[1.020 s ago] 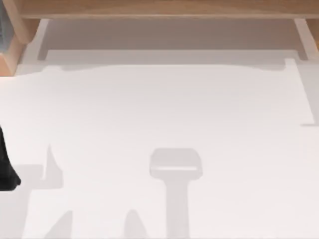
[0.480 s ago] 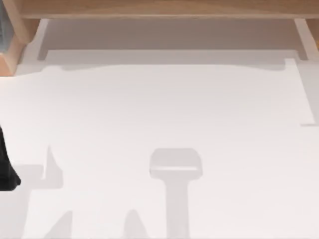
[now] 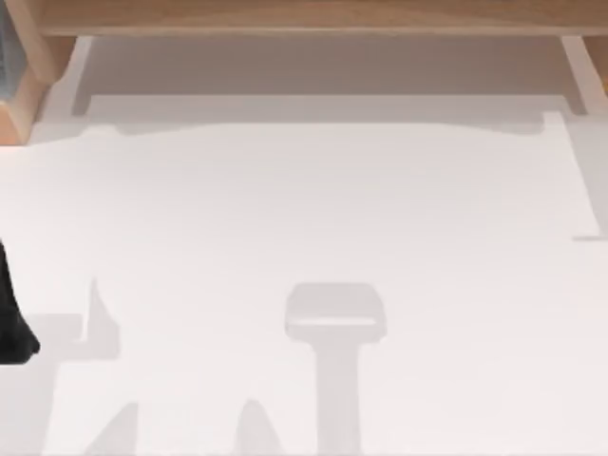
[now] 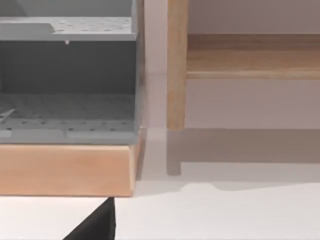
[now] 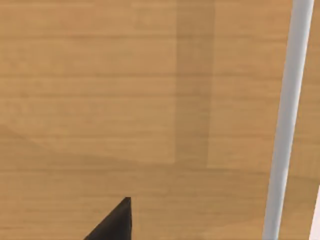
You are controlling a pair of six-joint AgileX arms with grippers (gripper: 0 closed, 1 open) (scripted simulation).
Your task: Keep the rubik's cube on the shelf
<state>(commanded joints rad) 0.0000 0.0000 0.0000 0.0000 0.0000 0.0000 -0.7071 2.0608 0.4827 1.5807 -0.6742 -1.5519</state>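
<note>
Left arm (image 3: 11, 318) sits parked at the table's (image 3: 313, 209) left edge beside a grey rack (image 4: 67, 80); its fingers' state cannot be told. The right gripper (image 5: 112, 222) hangs over light wood, likely the shelf (image 3: 313, 14) plank (a dark fingertip edge is all that's visible, so open or clenched is undetermined). I can't locate the rubik's cube, so placement is probably in hand or done; next comes confirming it rests on the plank, then a clean retreat.

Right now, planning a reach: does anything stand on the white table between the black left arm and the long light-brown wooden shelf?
A grey perforated rack on a wooden base sits at the far left corner, ahead of the left arm, beside the shelf post. Elsewhere nothing visible stands before the shelf.
</note>
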